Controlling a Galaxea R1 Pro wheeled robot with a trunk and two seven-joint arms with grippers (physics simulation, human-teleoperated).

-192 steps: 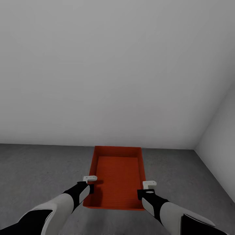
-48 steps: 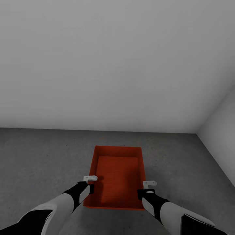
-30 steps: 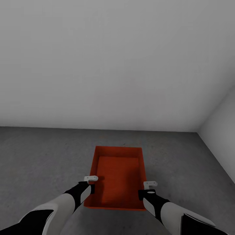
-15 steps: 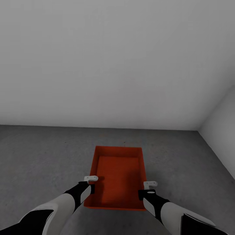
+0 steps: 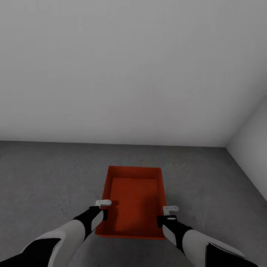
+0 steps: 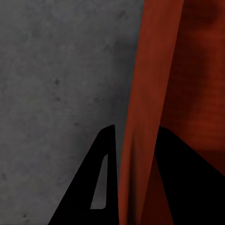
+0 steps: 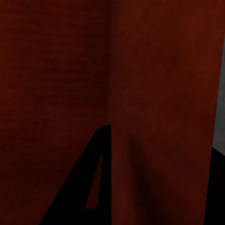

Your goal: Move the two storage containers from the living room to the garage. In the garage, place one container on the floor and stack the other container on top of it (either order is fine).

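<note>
One orange-red storage container [image 5: 135, 196], open-topped and empty, lies lengthwise in front of me over the dark grey concrete floor [image 5: 55, 174] of the garage. My left gripper [image 5: 104, 211] is shut on its left long wall, and the wrist view shows that wall [image 6: 150, 70] between the black fingers [image 6: 101, 178]. My right gripper [image 5: 165, 217] is shut on the right long wall [image 7: 159, 70] in the same way. I cannot tell whether the container rests on the floor or hangs just above it.
A bare grey-white wall [image 5: 129, 74] stands ahead, a short stretch of floor beyond the container. A second wall [image 5: 252, 137] meets it at a corner on the right. Open concrete spreads to the left and right of the container.
Since the earliest frame the view has shifted and more floor shows between the container and the wall. Both grippers keep their hold; little differs over the last second.
</note>
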